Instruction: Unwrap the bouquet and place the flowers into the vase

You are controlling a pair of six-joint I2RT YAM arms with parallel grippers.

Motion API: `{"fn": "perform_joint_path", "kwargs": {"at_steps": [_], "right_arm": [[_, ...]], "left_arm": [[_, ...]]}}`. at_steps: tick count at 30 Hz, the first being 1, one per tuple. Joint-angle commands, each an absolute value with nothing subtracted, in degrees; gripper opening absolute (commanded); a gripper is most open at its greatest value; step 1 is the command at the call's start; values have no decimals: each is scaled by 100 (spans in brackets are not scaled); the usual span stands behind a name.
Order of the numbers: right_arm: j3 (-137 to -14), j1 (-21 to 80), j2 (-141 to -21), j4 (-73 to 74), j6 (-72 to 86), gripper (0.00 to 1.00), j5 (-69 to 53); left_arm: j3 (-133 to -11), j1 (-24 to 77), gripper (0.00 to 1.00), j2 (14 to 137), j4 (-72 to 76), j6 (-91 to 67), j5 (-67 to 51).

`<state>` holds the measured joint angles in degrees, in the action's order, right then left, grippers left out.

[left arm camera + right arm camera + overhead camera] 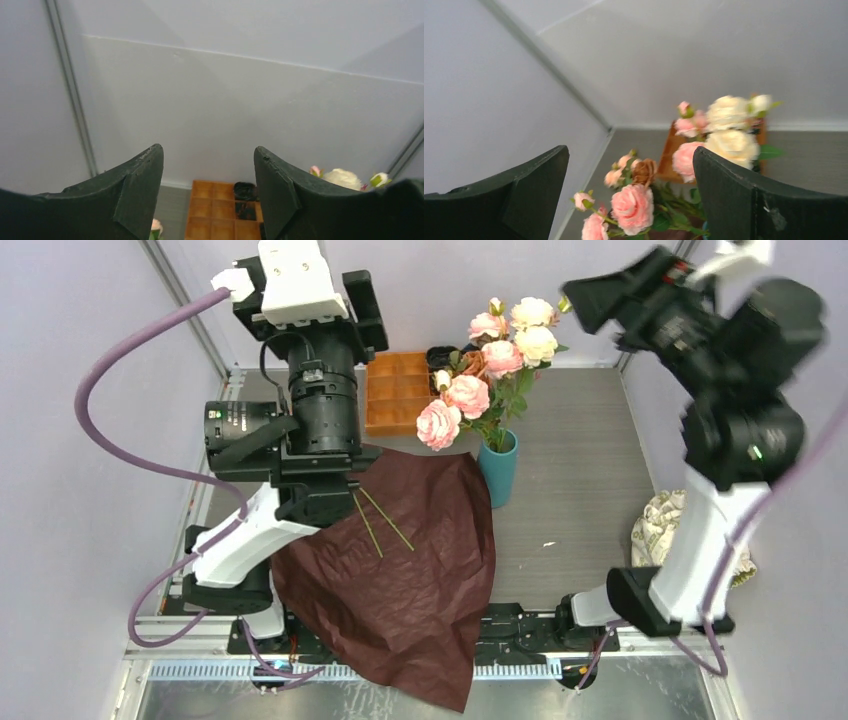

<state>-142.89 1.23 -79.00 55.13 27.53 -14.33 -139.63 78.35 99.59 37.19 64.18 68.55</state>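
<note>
The flowers [487, 368], pink, peach and cream roses, stand in the teal vase [498, 470] at mid-table. They also show in the right wrist view [639, 205]. The bouquet's dark maroon wrapping paper [410, 580] lies spread flat left of the vase and hangs over the near edge. Two thin green stems [382, 524] lie on it, their upper ends hidden under the left arm. My left gripper [208, 148] is open and empty, raised and facing the back wall. My right gripper [631, 149] is open and empty, high up and facing the flowers.
An orange compartment tray [398, 390] sits at the back behind the vase, with a dark item [245, 191] in its right compartments. A beige patterned cloth [655, 530] lies at the right edge beside the right arm. Walls enclose the table on three sides.
</note>
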Motion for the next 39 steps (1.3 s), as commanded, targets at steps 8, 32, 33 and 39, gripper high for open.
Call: {"fn": "perform_joint_path", "kwargs": {"at_steps": [8, 32, 33, 39], "right_arm": [[-14920, 3793, -8953, 7231, 1415, 99, -1974], [-14237, 9981, -9330, 8450, 1799, 99, 8247], [-14142, 10044, -9288, 8387, 1795, 100, 8497], [-11836, 10477, -8067, 3725, -1355, 99, 10529]], "left_arm": [[-12991, 7609, 71, 8531, -2024, 2001, 7656], [-11087, 2203, 53, 9110, -6115, -3417, 575], [-10814, 2121, 55, 9069, -5976, -3453, 526], [-9503, 1583, 60, 9133, -5205, -3697, 26]]}}
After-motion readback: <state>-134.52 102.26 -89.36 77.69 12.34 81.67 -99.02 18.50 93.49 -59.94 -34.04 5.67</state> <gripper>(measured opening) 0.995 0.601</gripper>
